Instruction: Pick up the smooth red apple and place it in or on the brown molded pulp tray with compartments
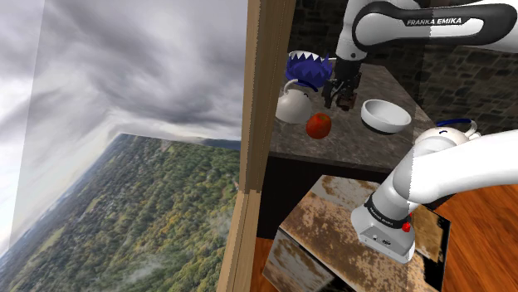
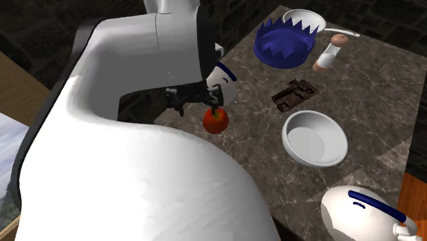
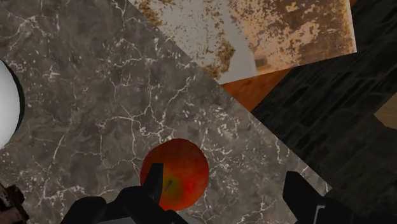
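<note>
My gripper (image 3: 222, 182) hovers open over the apple (image 3: 175, 173) on the desk (image 3: 95, 95), so grasping it and carrying it to the tray (image 2: 294, 94) remain.

Your dark grey, white-veined marble countertop (image 1: 353, 143) sits at one o'clock in the shoulder view, with a dark stone-block wall (image 1: 473, 79) behind it at two o'clock. A tall pale wooden post (image 1: 264, 99) stands at twelve o'clock. A flat panel of cloudy sky over forest (image 1: 124, 149) spreads at nine o'clock, and reddish wooden floor (image 1: 486, 240) shows at four o'clock.

shoulder: behind stand (image 1: 332, 224), far | second: over arm (image 2: 123, 178), downward | wrist: close | shared: apple (image 3: 175, 173), countertop (image 1: 357, 143)
</note>
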{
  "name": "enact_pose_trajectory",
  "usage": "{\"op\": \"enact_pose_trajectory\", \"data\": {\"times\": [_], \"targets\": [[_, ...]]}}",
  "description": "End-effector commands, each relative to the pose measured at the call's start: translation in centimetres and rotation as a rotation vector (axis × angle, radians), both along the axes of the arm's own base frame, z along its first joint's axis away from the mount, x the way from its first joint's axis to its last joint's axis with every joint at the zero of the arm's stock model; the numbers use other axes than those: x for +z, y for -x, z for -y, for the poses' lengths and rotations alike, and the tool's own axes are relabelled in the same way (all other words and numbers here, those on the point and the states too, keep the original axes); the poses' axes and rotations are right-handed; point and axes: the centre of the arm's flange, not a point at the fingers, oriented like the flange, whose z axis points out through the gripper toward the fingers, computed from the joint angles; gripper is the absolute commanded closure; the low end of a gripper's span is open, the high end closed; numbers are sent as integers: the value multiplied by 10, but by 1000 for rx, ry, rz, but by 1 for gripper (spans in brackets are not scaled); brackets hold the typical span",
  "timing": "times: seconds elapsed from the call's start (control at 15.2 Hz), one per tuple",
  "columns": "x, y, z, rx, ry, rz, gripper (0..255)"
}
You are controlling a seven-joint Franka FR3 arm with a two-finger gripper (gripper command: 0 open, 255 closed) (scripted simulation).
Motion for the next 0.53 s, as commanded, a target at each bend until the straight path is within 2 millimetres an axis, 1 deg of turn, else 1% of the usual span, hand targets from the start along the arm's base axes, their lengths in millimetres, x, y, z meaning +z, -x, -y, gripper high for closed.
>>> {"op": "enact_pose_trajectory", "data": {"times": [0.0, 0.46], "targets": [[-14, -6, 21, -78, -18, 41, 0], [-66, -23, 96, -339, -82, 165, 0]]}}
